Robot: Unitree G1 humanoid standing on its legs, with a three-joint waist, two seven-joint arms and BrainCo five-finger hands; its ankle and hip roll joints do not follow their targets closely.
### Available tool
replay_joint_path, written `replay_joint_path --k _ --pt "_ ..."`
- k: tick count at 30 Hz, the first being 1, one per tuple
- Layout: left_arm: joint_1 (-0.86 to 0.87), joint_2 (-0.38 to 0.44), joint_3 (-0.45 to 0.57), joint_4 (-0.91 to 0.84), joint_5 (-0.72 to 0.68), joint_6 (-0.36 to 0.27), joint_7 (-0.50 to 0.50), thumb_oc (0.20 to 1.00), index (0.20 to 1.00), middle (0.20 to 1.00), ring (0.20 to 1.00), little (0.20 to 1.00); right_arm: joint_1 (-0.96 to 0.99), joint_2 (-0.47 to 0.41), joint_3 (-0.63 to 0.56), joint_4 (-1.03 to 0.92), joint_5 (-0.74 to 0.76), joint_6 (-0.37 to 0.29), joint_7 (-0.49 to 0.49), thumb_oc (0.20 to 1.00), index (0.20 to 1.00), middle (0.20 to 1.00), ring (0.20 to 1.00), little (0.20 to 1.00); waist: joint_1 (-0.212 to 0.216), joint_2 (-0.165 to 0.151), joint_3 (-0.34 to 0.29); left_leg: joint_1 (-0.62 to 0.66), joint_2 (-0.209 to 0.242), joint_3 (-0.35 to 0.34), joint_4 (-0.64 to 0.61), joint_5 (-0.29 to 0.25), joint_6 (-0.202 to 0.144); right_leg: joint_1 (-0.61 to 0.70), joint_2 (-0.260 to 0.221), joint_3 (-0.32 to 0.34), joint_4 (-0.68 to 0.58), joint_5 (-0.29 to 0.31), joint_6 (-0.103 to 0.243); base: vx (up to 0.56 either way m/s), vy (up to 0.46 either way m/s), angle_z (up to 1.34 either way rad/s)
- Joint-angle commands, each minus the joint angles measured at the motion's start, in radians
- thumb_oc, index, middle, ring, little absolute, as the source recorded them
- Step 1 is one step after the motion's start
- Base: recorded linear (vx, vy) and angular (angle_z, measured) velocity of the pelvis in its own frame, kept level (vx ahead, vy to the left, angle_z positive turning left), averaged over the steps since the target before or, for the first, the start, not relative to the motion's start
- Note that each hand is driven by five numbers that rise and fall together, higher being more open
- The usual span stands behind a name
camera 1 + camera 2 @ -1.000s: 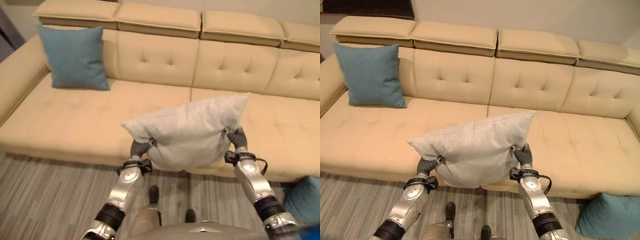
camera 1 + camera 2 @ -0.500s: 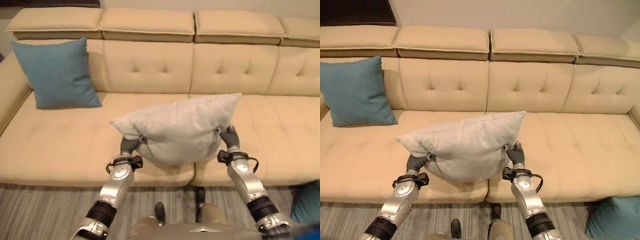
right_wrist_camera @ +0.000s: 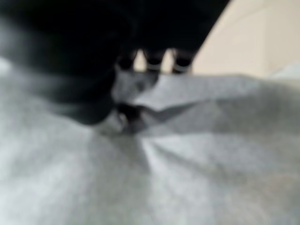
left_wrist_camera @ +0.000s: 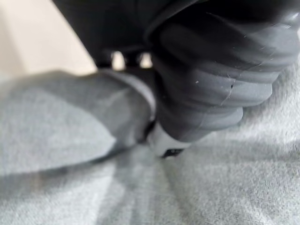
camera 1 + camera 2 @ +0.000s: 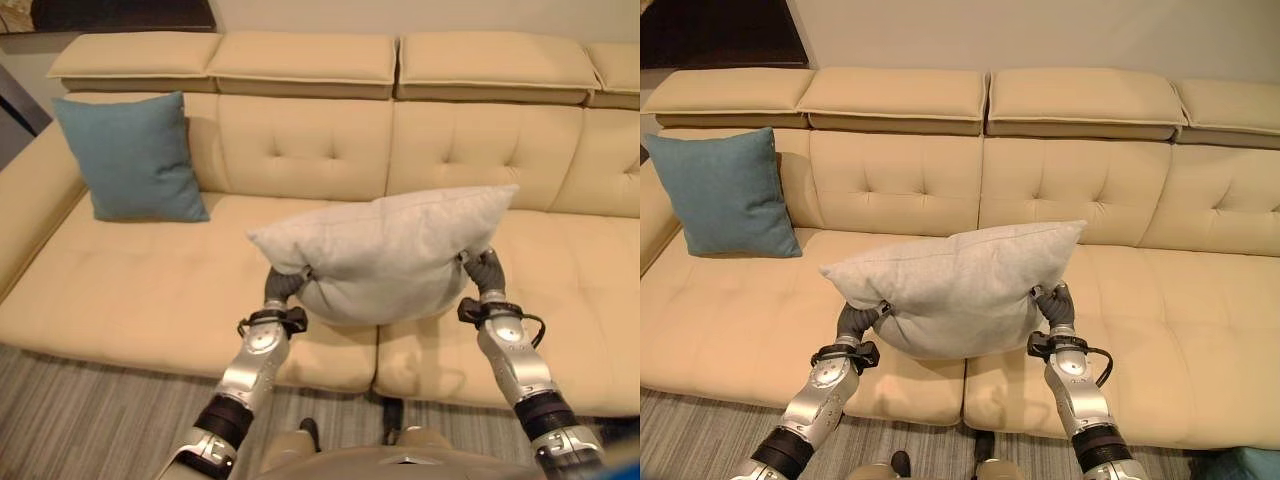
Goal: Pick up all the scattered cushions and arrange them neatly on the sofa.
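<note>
the grey cushion hangs in the air over the front of the seat, near the middle of the beige sofa, held up between both hands. the left hand has its fingers bunched into the cloth at the cushion's lower left corner, and the right hand pinches the cloth at the lower right side — the wrist views show folds of fabric gathered under each thumb, so both grips are on cloth, not on the filling. a teal cushion already leans upright against the backrest at the left end, well apart from the grey one. the likely risk is in the release: the cushion is soft and sags between the hands, and it hangs over the seat's front edge, so if it is let go here it may tip forward and slide off to the striped floor. if one hand lets go sooner than the other it would swing and land crooked — not neatly against the backrest. thin pinches of cloth could also slip under the cushion's weight.
</note>
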Motion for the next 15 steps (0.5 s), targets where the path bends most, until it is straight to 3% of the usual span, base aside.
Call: replay_joint_path --k 1,8,15 --pt "-0.112 -0.018 -0.023 -0.09 0.056 -0.092 -0.022 0.2 0.2 0.2 0.2 0.2 -0.098 0.032 0.048 -0.095 -0.021 -0.079 0.026 0.2 0.2 0.2 0.2 0.2 0.021 -0.007 -0.064 -0.016 0.018 -0.007 -0.07 0.045 -0.032 0.082 0.015 0.058 0.089 -0.098 0.111 0.27 0.107 -0.58" --pt "-0.124 0.009 -0.009 -0.111 0.067 -0.086 -0.013 0.2 0.2 0.2 0.2 0.2 -0.144 0.013 0.058 -0.129 -0.079 -0.068 0.013 0.2 0.2 0.2 0.2 0.2 0.027 0.0 -0.091 0.086 0.0 0.031 -0.13 0.026 -0.01 0.117 -0.004 0.104 0.084 -0.112 0.117 0.18 0.081 -0.42" --pt "-0.269 0.019 -0.021 -0.09 0.065 -0.102 0.041 0.2 0.2 0.2 0.2 0.2 -0.301 0.0 0.076 -0.13 -0.158 -0.066 -0.066 0.2 0.2 0.2 0.2 0.2 0.021 0.014 -0.072 0.055 -0.004 0.054 -0.157 0.024 0.004 0.038 -0.011 0.137 0.076 -0.087 0.137 -0.01 0.036 -0.1"
